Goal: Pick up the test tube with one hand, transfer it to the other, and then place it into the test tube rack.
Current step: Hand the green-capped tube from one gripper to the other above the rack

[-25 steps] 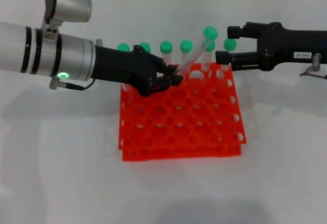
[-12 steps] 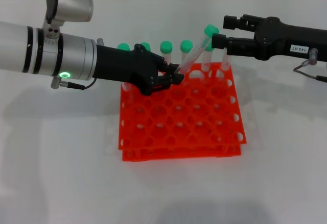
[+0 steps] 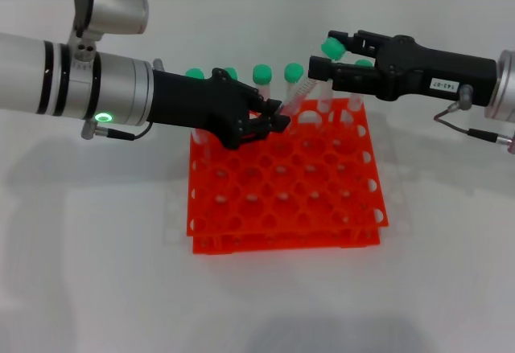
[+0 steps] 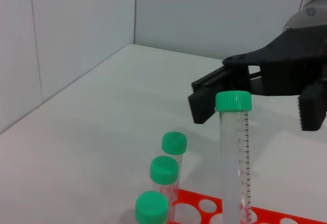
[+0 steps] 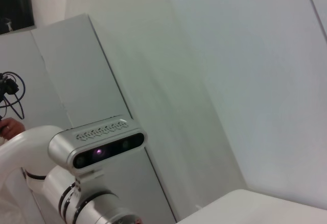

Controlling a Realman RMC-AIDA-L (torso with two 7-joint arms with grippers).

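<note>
My left gripper (image 3: 272, 121), with the plain black wrist, is shut on the lower end of the test tube (image 3: 302, 89) and holds it tilted above the back of the orange-red rack (image 3: 282, 239). The tube's green cap (image 3: 331, 47) points up and to the right. My right gripper (image 3: 322, 54), with the white wrist label, is open, its two fingers on either side of the cap end. In the left wrist view the tube (image 4: 235, 152) stands in front of the open right gripper (image 4: 255, 106), with the rack (image 4: 204, 209) below.
Several other green-capped tubes (image 3: 261, 73) stand in the rack's back row and also show in the left wrist view (image 4: 164, 170). The white table (image 3: 96, 272) extends around the rack. The right wrist view shows the left arm's camera housing (image 5: 97, 147) and a wall.
My right gripper has moved left until its open fingers straddle the tube's cap. My left gripper and the tube have stayed in place.
</note>
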